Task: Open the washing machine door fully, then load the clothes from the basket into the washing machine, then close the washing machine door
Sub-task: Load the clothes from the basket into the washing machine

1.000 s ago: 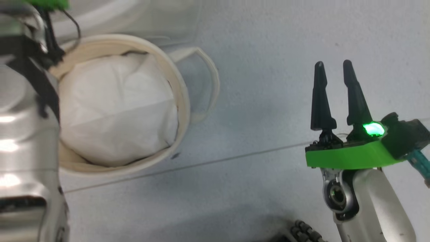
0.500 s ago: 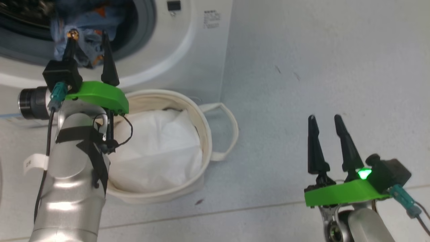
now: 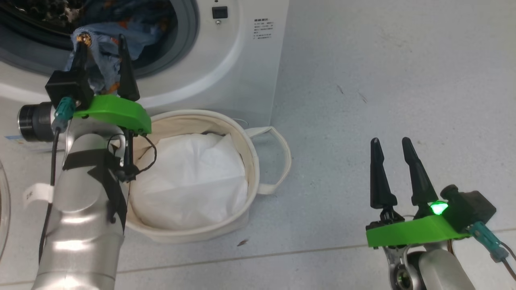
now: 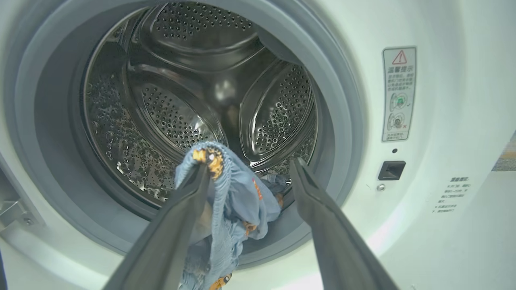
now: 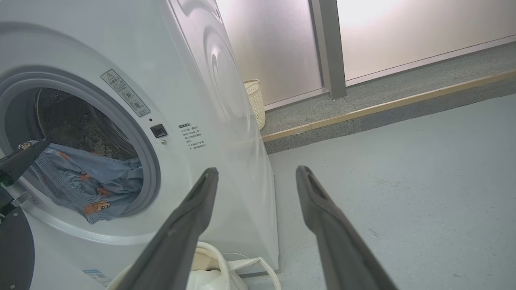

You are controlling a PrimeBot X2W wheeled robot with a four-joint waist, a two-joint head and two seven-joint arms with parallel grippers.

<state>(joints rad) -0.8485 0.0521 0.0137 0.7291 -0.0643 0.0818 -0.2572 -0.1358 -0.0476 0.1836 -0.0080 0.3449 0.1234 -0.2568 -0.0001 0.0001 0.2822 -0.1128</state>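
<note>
A big white front-loading washing machine (image 3: 225,60) stands with its grey-ringed steel drum mouth (image 4: 193,100) uncovered. The left gripper (image 3: 101,40) is right at the lower edge of that mouth, its two long dark fingers spread wide and clamping nothing. A light blue denim-like garment with small orange marks (image 4: 238,201) is draped by its gathered hem over one fingertip. The rest of the garment hangs across the lip of the mouth, partly inside the drum and partly trailing down the machine's front. Directly in front of the machine, touching or nearly touching its base, sits a round cream-white canvas basket with loop handles (image 3: 250,161). It holds a plain white crumpled sheet (image 3: 189,181). The right gripper (image 3: 390,139) hovers well off to the machine's right over the pale grey floor (image 3: 383,60), with its fingers parted and empty, pointing towards the machine's side.
</note>
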